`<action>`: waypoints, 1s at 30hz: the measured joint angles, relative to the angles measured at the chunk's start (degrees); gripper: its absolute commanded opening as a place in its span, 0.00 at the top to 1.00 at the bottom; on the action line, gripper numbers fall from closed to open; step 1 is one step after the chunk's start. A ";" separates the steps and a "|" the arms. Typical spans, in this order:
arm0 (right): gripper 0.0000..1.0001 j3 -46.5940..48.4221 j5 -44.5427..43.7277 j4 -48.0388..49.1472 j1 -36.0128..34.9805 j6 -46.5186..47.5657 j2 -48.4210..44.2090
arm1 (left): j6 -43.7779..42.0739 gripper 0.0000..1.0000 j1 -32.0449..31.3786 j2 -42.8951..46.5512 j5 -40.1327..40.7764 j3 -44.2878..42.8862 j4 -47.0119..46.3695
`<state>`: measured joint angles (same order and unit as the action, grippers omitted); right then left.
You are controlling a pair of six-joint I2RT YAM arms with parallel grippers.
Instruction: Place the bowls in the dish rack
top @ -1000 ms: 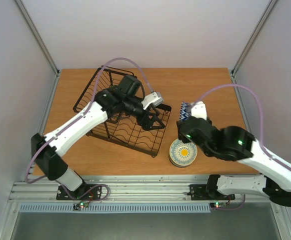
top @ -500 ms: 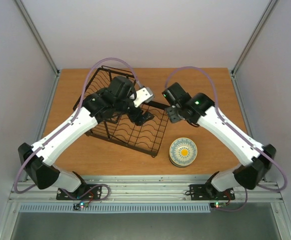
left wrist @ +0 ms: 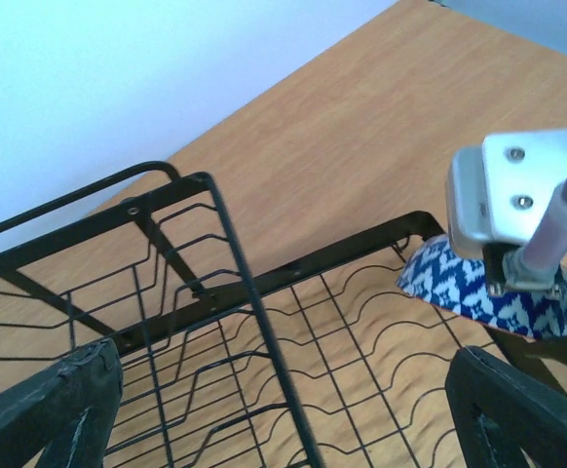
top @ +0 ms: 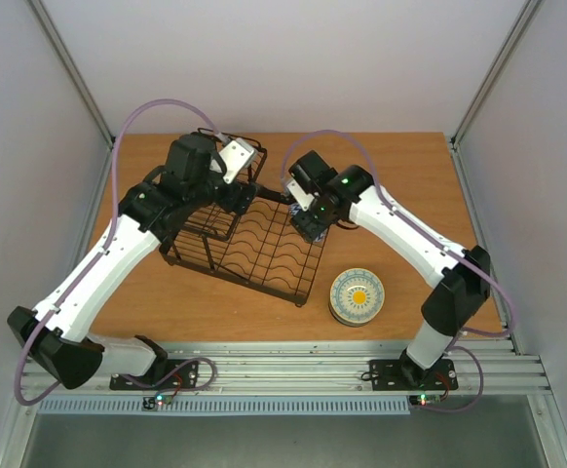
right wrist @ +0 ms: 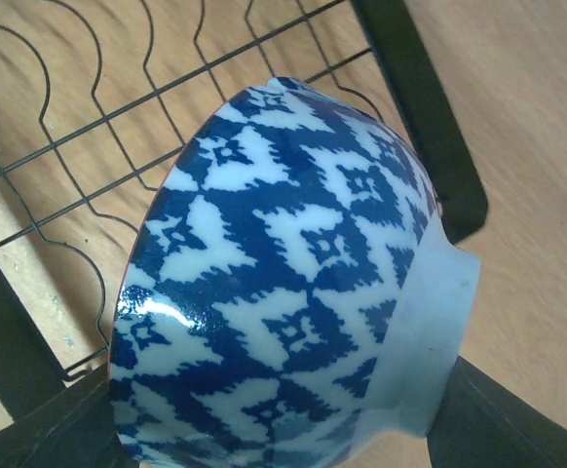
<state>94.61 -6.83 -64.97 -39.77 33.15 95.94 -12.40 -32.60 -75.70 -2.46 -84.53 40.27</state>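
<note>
The black wire dish rack (top: 315, 263) lies at an angle on the wooden table. My right gripper (top: 310, 213) is shut on a blue patterned bowl (right wrist: 283, 302), held tilted just above the rack's far right corner. That bowl also shows in the left wrist view (left wrist: 488, 288); from above it is mostly hidden under the gripper. My left gripper (top: 237, 198) is open and empty over the rack's raised basket section (left wrist: 167, 283), with a rack wire between its fingers (left wrist: 50, 409). A stack of bowls (top: 357, 295), the top one white with a yellow centre, sits right of the rack.
The bowl stack stands near the table's front edge, just beside the rack's near right corner. The enclosure's walls and metal frame bound the table on three sides. Both arms' purple cables arc above the rack.
My right arm has carried the blue bowl from beside the stack to the rack's far right corner. My left arm has drawn back from the rack's right end to the raised basket section.
</note>
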 measured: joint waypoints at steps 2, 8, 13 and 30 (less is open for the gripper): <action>0.99 1.07 1.27 -0.15 0.00 1.46 1.92 | 0.17 0.08 0.61 0.07 0.61 0.37 -0.48; 0.99 5.29 1.42 -0.83 0.55 5.42 10.82 | 0.24 0.07 1.16 0.09 1.49 1.31 -0.81; 0.99 7.10 -0.98 -1.68 1.68 7.69 16.13 | 0.22 0.07 1.42 0.35 1.66 1.53 -1.22; 0.99 12.50 -9.35 -0.92 2.27 12.00 23.67 | 0.17 0.07 1.42 0.22 1.70 2.34 -2.01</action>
<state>107.11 -16.19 -65.89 -37.50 45.15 119.61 -12.23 -31.18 -75.48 -0.75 -82.19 38.26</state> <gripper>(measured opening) 0.695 0.932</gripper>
